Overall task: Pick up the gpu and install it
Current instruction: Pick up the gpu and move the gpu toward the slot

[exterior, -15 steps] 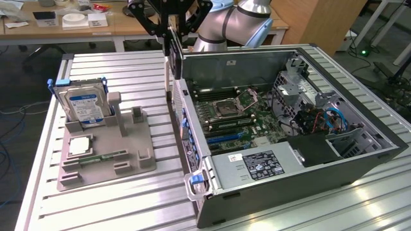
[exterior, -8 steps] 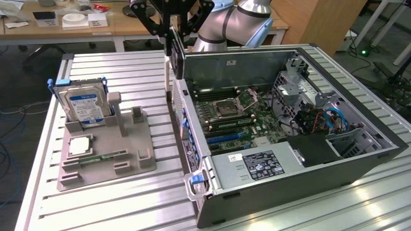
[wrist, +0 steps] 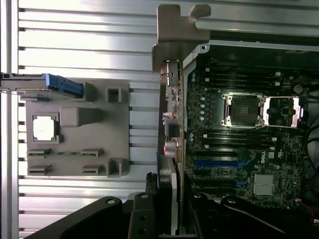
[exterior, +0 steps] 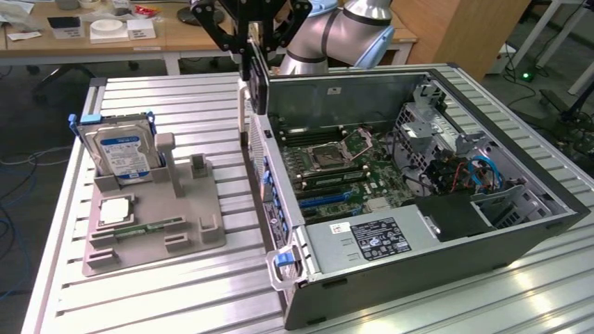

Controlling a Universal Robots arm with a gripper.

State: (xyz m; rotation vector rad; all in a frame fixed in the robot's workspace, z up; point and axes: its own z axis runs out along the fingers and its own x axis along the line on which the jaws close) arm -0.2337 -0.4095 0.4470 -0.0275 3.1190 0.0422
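My gripper (exterior: pixel 250 38) is shut on the gpu (exterior: pixel 252 76), a thin dark card that hangs upright from the fingers. It is held in the air above the far end of the open computer case's left wall, at the exterior view's upper middle. In the wrist view the gpu (wrist: pixel 168 149) appears edge-on, with its silvery metal bracket (wrist: pixel 179 30) at the far end and my black fingers (wrist: pixel 144 209) clamped on either side. The blue expansion slots (wrist: pixel 214 163) on the motherboard (exterior: pixel 343 167) lie just beside the card's line and below it.
A grey holder block (exterior: pixel 153 216) sits on the slatted table at the exterior view's left. It carries an upright hard drive (exterior: pixel 121 153), a processor chip (exterior: pixel 116 209) and a green memory stick (exterior: pixel 149 226). A power supply (exterior: pixel 371 240) and drive cages fill the case's near end.
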